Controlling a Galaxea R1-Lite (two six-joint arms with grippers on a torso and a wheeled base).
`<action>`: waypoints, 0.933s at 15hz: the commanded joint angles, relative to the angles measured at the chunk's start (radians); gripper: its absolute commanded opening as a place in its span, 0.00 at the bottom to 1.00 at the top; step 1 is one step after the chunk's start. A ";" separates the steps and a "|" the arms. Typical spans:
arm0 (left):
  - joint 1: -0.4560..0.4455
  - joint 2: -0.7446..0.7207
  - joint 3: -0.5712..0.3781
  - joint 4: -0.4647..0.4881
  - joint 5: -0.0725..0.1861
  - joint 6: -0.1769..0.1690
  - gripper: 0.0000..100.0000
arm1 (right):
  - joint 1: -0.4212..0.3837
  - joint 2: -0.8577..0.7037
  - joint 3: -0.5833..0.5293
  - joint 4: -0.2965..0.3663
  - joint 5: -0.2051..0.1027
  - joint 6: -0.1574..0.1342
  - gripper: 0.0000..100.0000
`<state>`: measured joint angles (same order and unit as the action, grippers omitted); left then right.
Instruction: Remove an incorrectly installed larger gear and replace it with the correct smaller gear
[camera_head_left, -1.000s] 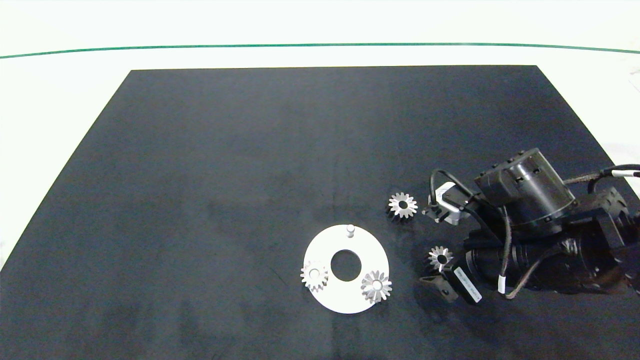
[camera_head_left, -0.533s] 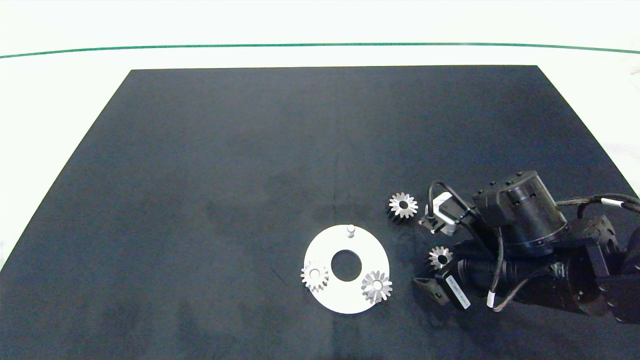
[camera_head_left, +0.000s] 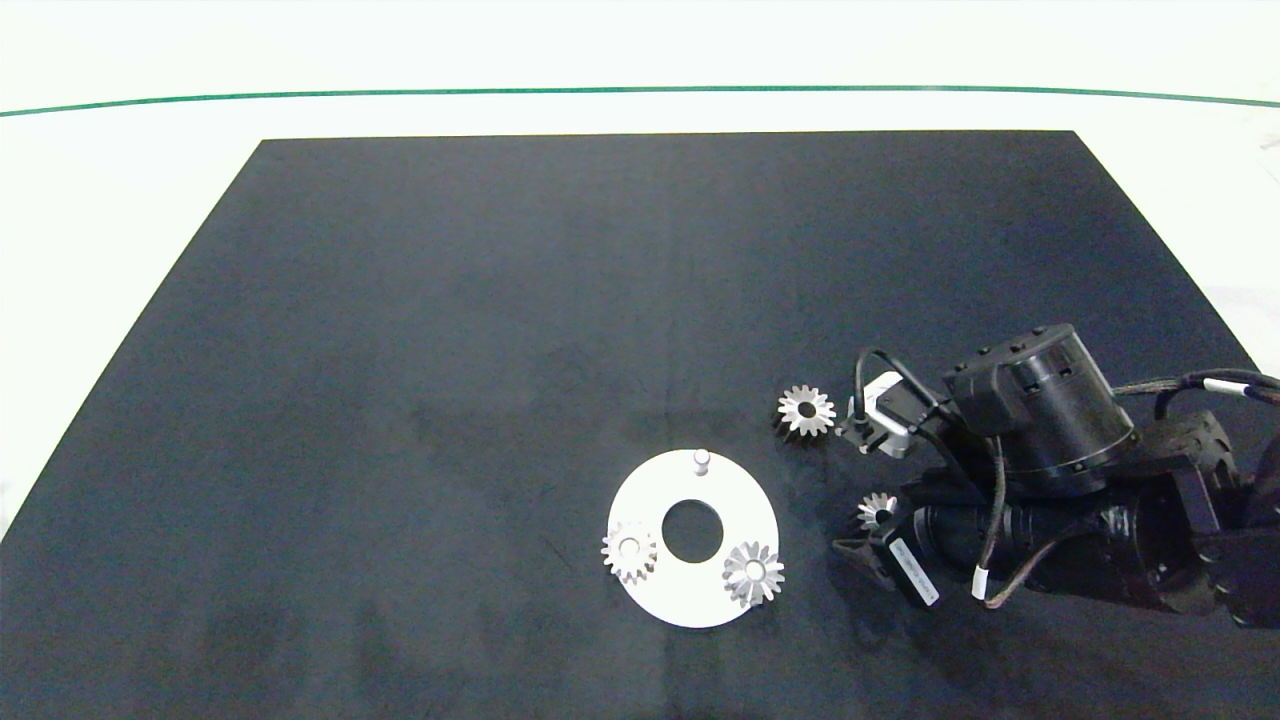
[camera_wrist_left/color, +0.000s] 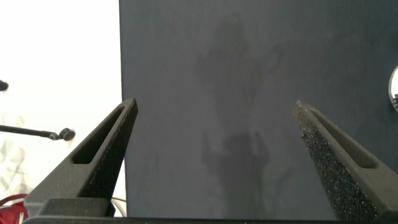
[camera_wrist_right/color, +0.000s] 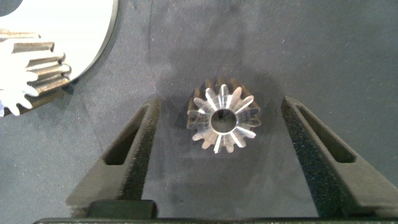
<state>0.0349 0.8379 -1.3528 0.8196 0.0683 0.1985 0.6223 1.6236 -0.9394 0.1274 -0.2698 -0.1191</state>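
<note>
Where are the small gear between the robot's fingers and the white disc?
smaller gear (camera_wrist_right/color: 221, 116), right wrist view, rim of its centre bore.
white disc (camera_head_left: 690, 595), head view, bare near edge.

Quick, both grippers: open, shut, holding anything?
Left gripper: open, empty, over bare mat.
Right gripper: open, straddling a small gear on the mat, not gripping it.
</note>
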 joint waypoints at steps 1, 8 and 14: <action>0.000 0.000 0.000 0.004 0.001 0.001 1.00 | -0.003 0.007 0.001 -0.002 0.000 0.003 0.71; 0.000 0.001 0.000 0.004 0.001 0.001 1.00 | -0.006 0.021 0.002 0.001 -0.002 -0.001 0.58; 0.002 0.001 0.000 0.004 0.001 0.001 1.00 | -0.006 0.027 0.004 0.001 0.000 -0.001 0.46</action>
<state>0.0364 0.8379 -1.3528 0.8191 0.0683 0.1985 0.6162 1.6462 -0.9355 0.1279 -0.2683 -0.1187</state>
